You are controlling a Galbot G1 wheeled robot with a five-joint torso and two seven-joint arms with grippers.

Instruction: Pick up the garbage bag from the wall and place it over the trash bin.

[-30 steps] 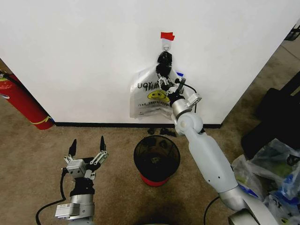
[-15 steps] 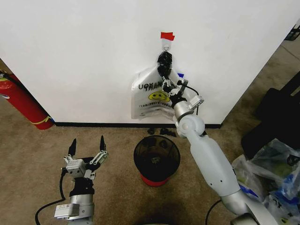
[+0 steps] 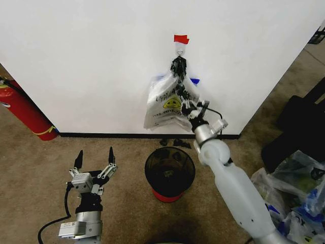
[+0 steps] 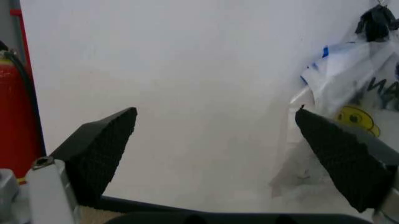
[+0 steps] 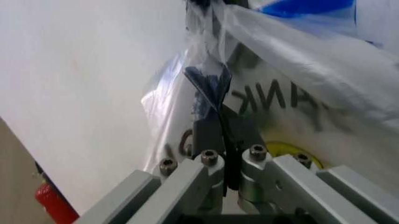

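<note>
Two arms divide the scene, and nearest the robot the left gripper (image 3: 94, 161) hovers high over the carpet (image 3: 40, 168) with its black fingers spread wide and nothing between them, parked off to the left of the trash bin (image 3: 169, 173). That small black mesh bin with its red base stands on the floor in the middle, open-topped and unlined, close to the foot of the wall (image 3: 91, 61). Beyond it the right arm reaches up and forward, and the right gripper (image 3: 190, 107) is pressed into the garbage bag (image 3: 165, 104); in the right wrist view its jaws are drawn together on a dark pinched fold of the thin plastic, just above the yellow smiley. At the far end, the bag's knotted top hangs from a hook (image 3: 180, 49) under a red tab (image 3: 181, 38) on the wall (a blue patch shows behind its upper edge). A red fire extinguisher (image 3: 25, 113) leans at the wall's left. As a judgement, the grasp looks made but the bag is not yet off its hook, so lifting it free, carrying it down and fitting it over the bin are all left.
</note>
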